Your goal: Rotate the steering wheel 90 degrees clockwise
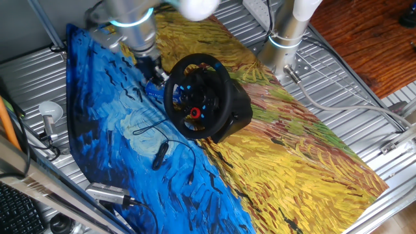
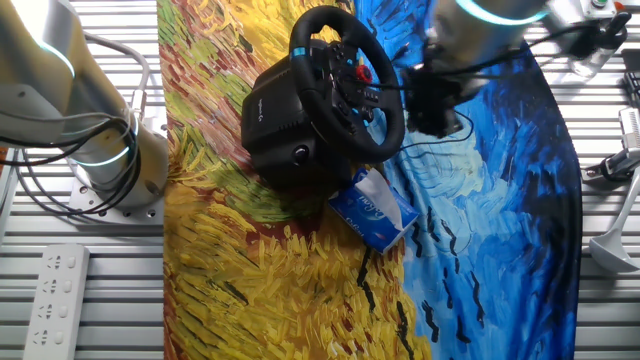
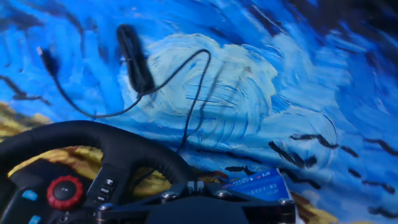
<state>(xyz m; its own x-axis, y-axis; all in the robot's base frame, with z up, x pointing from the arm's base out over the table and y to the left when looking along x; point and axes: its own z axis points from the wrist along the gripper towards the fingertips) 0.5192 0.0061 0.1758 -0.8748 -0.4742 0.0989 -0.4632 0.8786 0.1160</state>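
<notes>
Tool beside the wheel rim, turn not clearly begun

The steering wheel [image 1: 197,97] is seen mid-desk on its base [image 2: 280,125], above a blue box [image 2: 372,209]. The tool [image 1: 151,70] is held just beside the rim; it is closed. The quarter turn is judged still to be done.

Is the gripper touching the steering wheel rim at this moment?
Cannot tell. In both fixed views the gripper sits right at the rim of the steering wheel, but motion blur and overlap hide any contact or gap. The hand view shows the fingertips only at its bottom edge.
</notes>
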